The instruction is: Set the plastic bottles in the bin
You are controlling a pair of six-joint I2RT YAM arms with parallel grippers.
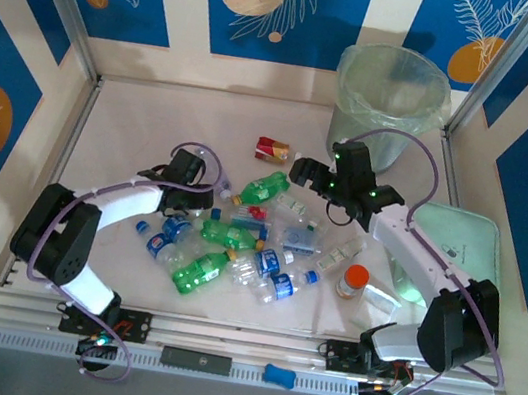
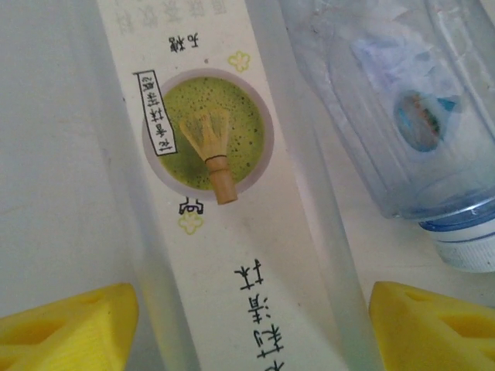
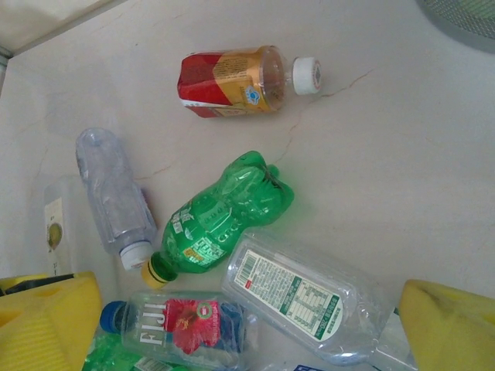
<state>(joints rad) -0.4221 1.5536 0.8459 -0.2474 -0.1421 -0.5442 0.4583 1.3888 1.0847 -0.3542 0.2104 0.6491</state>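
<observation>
Several plastic bottles (image 1: pixel 236 244) lie in a pile at the table's middle, with a red-and-gold bottle (image 1: pixel 272 149) apart toward the back. The bin (image 1: pixel 389 102) stands at the back right, lined with a clear bag. My left gripper (image 1: pixel 192 194) is low at the pile's left edge. Its yellow fingertips (image 2: pixel 69 328) are closing on both sides of a white-labelled bottle (image 2: pixel 224 232) with a green tea picture. My right gripper (image 1: pixel 332 184) hovers open above the pile's far side. Below it lie a green bottle (image 3: pixel 228 212), a clear white-labelled bottle (image 3: pixel 305 297) and a Fiji bottle (image 3: pixel 178 325).
A squat clear container with an orange cap (image 1: pixel 353 280) stands right of the pile. A mint-green tray (image 1: pixel 458 250) lies under the right arm. A clear white-capped bottle (image 2: pixel 418 124) lies right beside the green tea one. Bare table stretches along the back left.
</observation>
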